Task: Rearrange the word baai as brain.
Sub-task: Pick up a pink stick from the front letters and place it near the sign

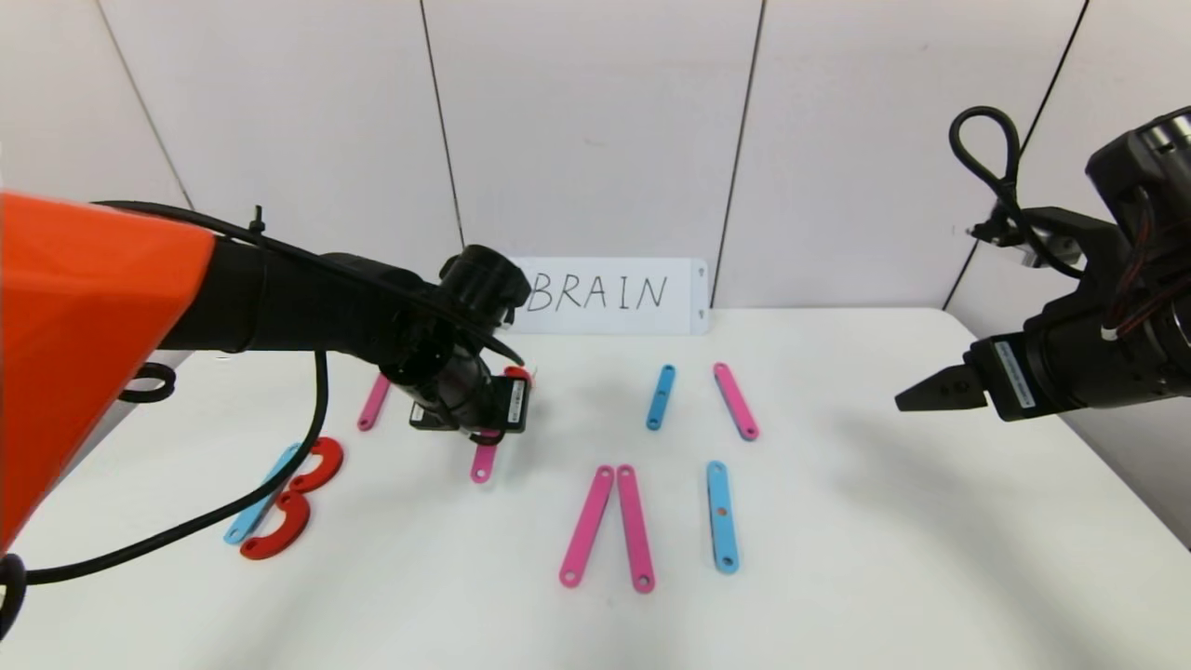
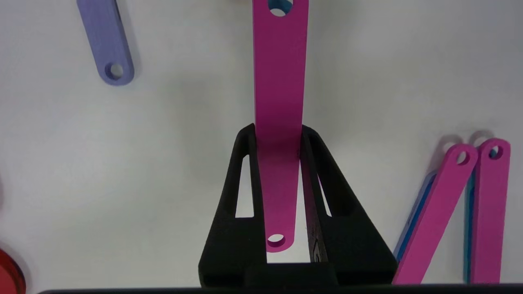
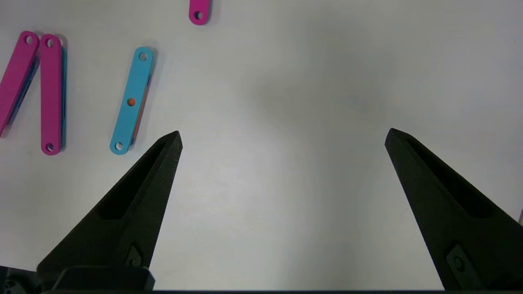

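Note:
The word's flat pieces lie spread over the white table (image 1: 837,558). At the left, a blue strip (image 1: 263,493) with two red curves (image 1: 316,465) forms a B. My left gripper (image 1: 493,409) is shut on a pink strip (image 2: 280,81), which runs lengthwise between the fingers (image 2: 245,163); its end (image 1: 482,462) pokes out below the gripper. Two pink strips (image 1: 586,526) lean together at the centre, with a blue strip (image 1: 721,516) beside them. My right gripper (image 1: 930,391) hangs open above the table's right side, empty (image 3: 284,134).
A white card reading BRAIN (image 1: 609,296) leans on the back wall. Behind the centre lie a short blue strip (image 1: 660,397) and a pink strip (image 1: 735,401). Another pink strip (image 1: 373,402) lies back left, and a purple strip (image 2: 107,41) is near the left gripper.

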Motion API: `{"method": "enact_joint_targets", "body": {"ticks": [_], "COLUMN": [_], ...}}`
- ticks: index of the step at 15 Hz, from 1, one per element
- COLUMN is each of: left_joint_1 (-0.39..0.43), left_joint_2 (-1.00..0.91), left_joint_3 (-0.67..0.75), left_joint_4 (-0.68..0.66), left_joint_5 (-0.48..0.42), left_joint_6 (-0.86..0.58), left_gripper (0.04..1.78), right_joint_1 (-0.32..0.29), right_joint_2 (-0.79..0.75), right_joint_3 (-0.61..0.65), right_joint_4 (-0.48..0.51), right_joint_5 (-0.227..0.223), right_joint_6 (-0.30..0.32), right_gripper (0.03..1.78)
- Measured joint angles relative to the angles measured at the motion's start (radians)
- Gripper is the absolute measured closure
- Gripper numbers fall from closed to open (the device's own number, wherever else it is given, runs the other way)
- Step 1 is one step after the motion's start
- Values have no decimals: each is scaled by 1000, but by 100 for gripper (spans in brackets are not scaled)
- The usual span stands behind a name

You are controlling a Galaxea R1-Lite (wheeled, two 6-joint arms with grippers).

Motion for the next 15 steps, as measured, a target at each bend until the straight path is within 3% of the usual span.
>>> {"method": "enact_joint_targets", "body": {"ticks": [15], "left_joint_1": [-79], "left_joint_2": [266], "left_joint_3": [-416], "left_joint_4": [59], "left_joint_5": [3], "left_joint_6": [76], "left_gripper": [152], "right_joint_1": [19], "right_joint_2": [-50], "right_joint_3": [42], "right_joint_4": [-2], "right_joint_5": [7], "right_joint_6": [-54], "right_gripper": [7]}}
